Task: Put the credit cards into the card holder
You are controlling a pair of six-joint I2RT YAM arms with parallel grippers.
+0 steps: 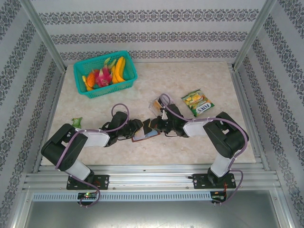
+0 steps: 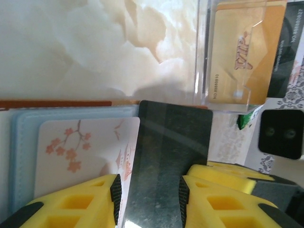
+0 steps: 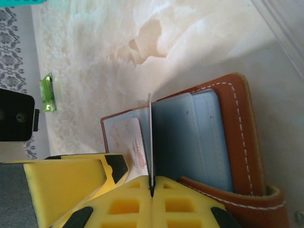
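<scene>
Right fingers (image 3: 151,184) clenched on dark card (image 2: 171,142). Card is held over open brown wallet (image 3: 244,128). Left fingers (image 2: 149,194) sit either side of same card; cannot tell if squeezing. Flower card (image 2: 85,152) in blue pocket. Wallet lies mid desk (image 1: 156,80), between arms. Step: holding card over wallet. Next: line up with pocket, push gently, let go.

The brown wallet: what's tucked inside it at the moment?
Light blue sleeves fill the card holder, and a whitish blossom-print card shows on one. A dark card covers part of it; other pockets' contents are hidden.
</scene>
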